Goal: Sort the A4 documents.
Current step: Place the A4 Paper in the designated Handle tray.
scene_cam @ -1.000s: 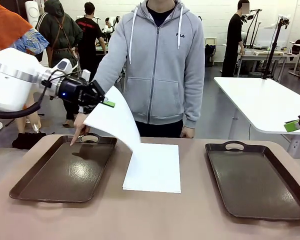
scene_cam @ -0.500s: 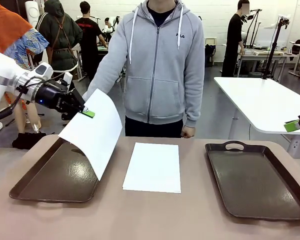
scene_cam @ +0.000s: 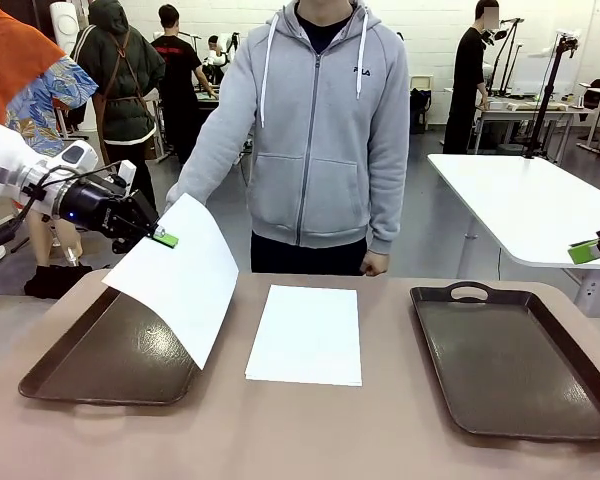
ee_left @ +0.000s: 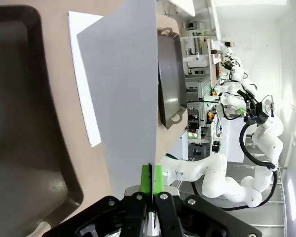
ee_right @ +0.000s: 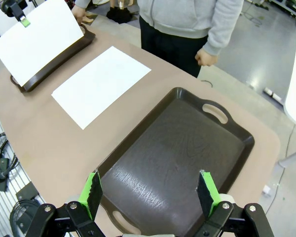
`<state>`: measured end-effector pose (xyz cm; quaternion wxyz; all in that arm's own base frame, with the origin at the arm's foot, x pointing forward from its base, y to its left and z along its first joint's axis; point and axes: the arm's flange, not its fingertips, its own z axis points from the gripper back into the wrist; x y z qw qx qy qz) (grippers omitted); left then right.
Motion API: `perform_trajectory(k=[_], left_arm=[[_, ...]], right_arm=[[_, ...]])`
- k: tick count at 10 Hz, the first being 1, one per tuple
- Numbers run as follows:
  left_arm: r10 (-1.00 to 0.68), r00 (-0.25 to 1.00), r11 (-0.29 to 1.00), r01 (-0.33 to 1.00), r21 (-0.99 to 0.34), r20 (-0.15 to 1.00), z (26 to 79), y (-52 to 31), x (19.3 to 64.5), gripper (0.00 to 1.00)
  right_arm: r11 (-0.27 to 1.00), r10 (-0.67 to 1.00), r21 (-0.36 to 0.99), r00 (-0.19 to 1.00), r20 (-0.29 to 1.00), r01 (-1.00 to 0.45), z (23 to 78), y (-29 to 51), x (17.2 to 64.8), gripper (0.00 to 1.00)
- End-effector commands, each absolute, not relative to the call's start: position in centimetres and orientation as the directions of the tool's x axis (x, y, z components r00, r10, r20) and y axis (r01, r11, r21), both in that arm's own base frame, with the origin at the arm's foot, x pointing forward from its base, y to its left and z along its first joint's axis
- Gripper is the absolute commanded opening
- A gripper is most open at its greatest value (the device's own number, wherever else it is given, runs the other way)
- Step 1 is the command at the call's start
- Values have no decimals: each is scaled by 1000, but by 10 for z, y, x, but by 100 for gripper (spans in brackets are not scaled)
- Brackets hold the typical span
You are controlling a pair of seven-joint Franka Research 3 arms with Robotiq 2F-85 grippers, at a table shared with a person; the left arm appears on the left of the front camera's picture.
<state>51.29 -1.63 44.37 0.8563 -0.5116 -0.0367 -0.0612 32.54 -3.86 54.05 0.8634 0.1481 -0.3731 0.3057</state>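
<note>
My left gripper [scene_cam: 163, 238] is shut on the top edge of a white A4 sheet [scene_cam: 180, 275], which hangs above the left dark brown tray [scene_cam: 80, 365]. In the left wrist view the green pads [ee_left: 151, 178] pinch the edge of the same sheet [ee_left: 123, 94]. A stack of A4 documents [scene_cam: 308, 333] lies flat on the table between the two trays, also seen as the white stack [ee_right: 101, 84] from the right wrist. My right gripper [ee_right: 150, 190] is open, high above the right tray [ee_right: 172, 158]. Its green fingertip [scene_cam: 583, 252] shows at the picture's right edge.
A person in a grey hoodie [scene_cam: 315, 130] stands at the far side, one hand [scene_cam: 376, 264] by the table edge, the other arm reaching toward the left tray behind the held sheet. The right tray [scene_cam: 520, 365] holds nothing. Another white table [scene_cam: 540, 205] stands behind.
My left gripper has carried the sheet further left over the left tray, lowering slightly. The person's pointing hand is now hidden behind the sheet. The right arm has stayed put.
</note>
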Motion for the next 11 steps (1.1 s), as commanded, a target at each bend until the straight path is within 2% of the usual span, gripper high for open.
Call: perform_trajectory(k=[1,6,11], left_arm=[[-65,993,515,121,-848,102,439,-2,538,1],[-77,995,579,101,-809,70,419,2,557,1],[48,997,566,16,-824,52,396,20,561,1]], right_arm=[[765,415,35,534,736,-643,539,-38,326,100],[765,415,35,534,736,-643,539,-38,326,100],[765,415,35,534,736,-643,539,-38,326,100]])
